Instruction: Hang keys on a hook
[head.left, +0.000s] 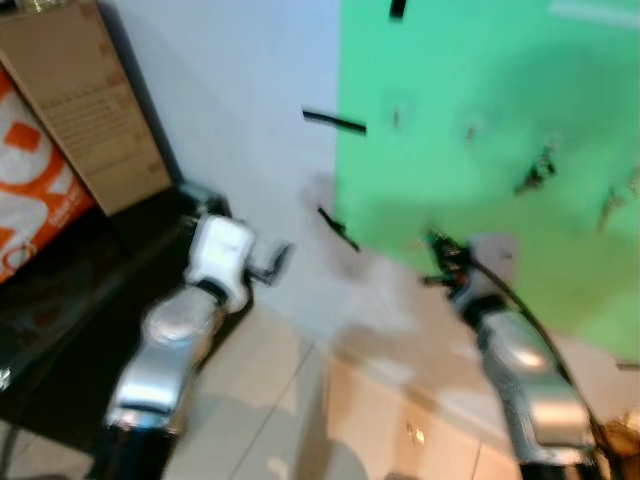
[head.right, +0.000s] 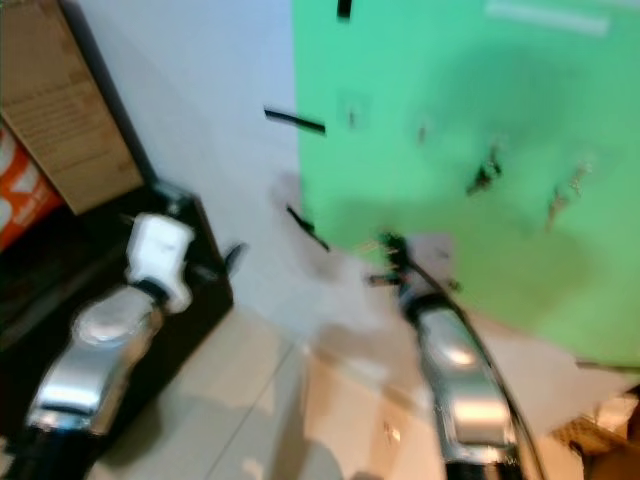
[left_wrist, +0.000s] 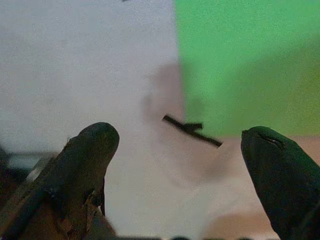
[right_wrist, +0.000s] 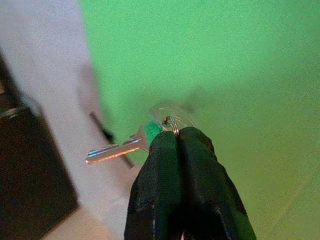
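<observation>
My right gripper (right_wrist: 179, 135) is shut on the ring of a silver key (right_wrist: 116, 151) with a green head, and the key sticks out sideways from the fingertips. In the eye views, which are blurred, this gripper (head.left: 438, 252) is raised before the lower left part of a green board (head.left: 480, 90) on the wall. Small dark hooks with keys hanging from them (head.left: 536, 174) dot the board's right side. My left gripper (left_wrist: 175, 150) is open and holds nothing. It (head.left: 276, 262) points at the white wall left of the board.
Black tape strips (head.left: 336, 122) mark the wall at the board's left edge. A black cabinet (head.left: 80, 300) stands at the left, with a cardboard box (head.left: 85, 100) and an orange and white bag (head.left: 30, 190) on top of it. Pale floor tiles (head.left: 270, 400) lie below.
</observation>
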